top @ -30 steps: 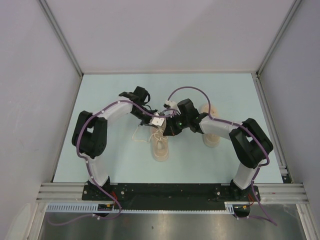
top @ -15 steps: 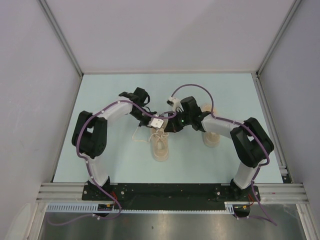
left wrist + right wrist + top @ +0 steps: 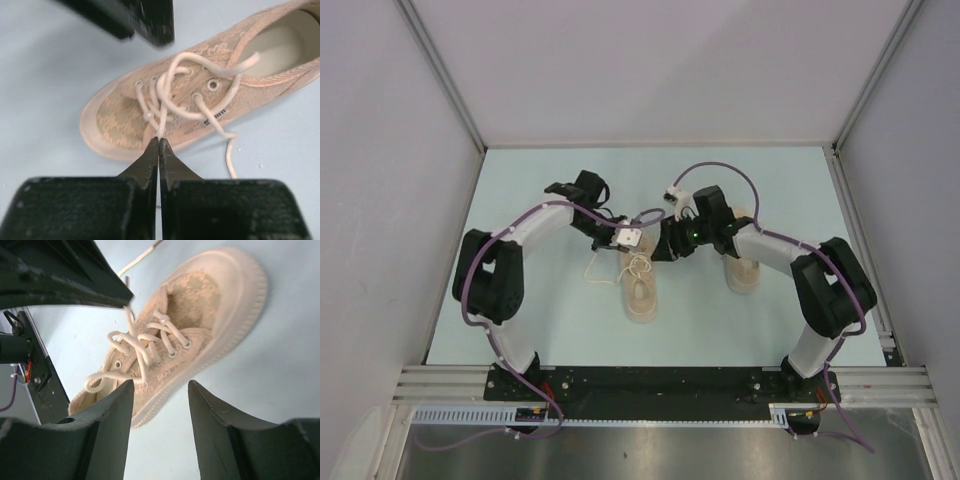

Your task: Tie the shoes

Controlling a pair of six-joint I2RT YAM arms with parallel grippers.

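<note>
One beige shoe [image 3: 641, 295] lies between the arms with its toe toward the far side, and its off-white lace [image 3: 176, 100] is loosely crossed over the eyelets. My left gripper [image 3: 159, 140] is shut on a strand of that lace just above the toe [image 3: 634, 248]. A little right of the toe, my right gripper [image 3: 160, 387] hangs open with nothing between its fingers [image 3: 661, 250]. The second shoe [image 3: 742, 275] stands to the right, partly hidden under the right arm.
A loose lace end [image 3: 593, 270] trails on the pale blue table [image 3: 540, 200] to the left of the near shoe. Grey walls and metal rails [image 3: 450, 100] enclose the table on three sides.
My right gripper has opened, let go of the lace and risen slightly. The left gripper closed on the lace strand and shifted slightly away from the shoe.
</note>
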